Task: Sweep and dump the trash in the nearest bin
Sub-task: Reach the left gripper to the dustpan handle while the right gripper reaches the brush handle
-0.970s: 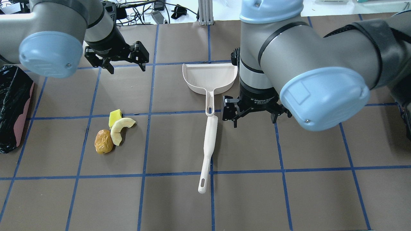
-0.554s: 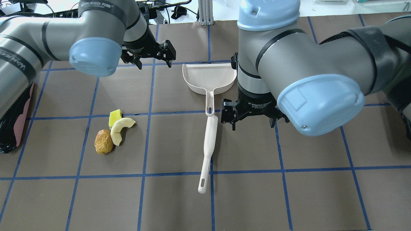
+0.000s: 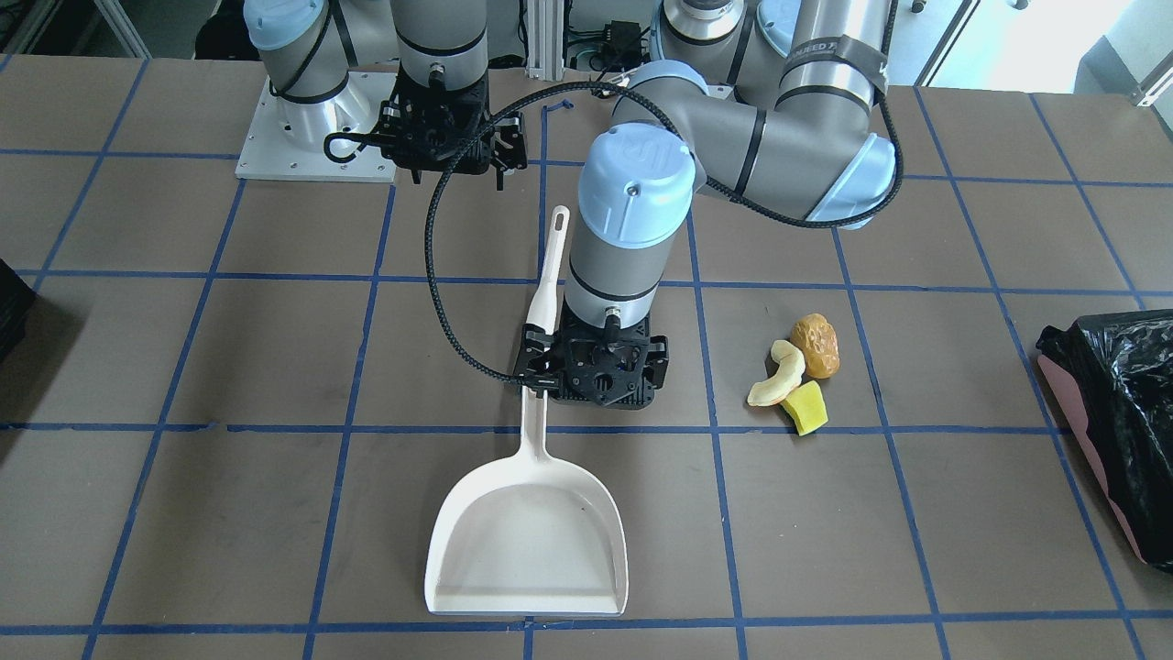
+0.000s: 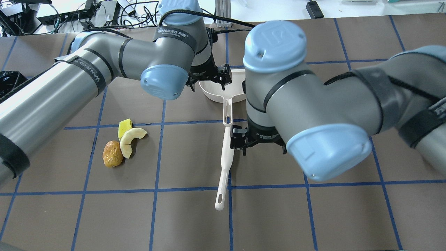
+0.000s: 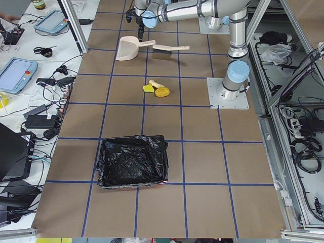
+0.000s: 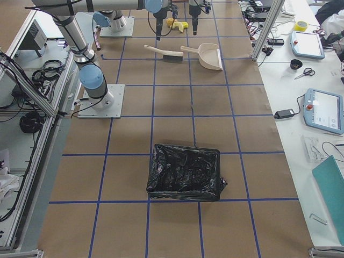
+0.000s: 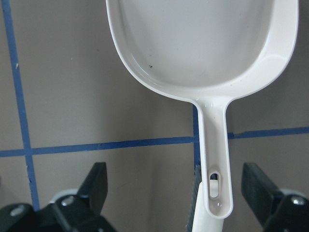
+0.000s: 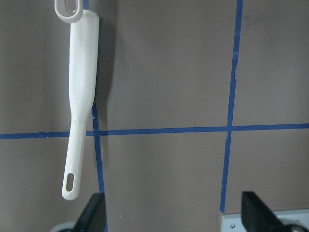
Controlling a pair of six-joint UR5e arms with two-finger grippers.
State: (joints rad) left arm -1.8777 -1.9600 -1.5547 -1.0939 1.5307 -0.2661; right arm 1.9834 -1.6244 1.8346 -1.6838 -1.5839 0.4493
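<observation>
Fingers point(image 7: 95, 186) of the left gripper point(image 7: 174, 170) gape wide high above the handle of the dustpan point(image 7: 203, 43), those of the right gripper point(image 8: 172, 205) equally released beside the brush point(image 8: 82, 82), while trash point(image 4: 127, 141) lies on open bench point(image 4: 191, 216) toward the bin point(image 3: 1113, 385).

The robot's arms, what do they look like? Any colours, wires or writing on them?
Both the left arm and right arm are silver-grey tubes with round pale-blue caps at the joints and black straps, some lettered in white. A black braided cable loops along the left arm. The left gripper and right gripper are black, each with two fingers.
</observation>
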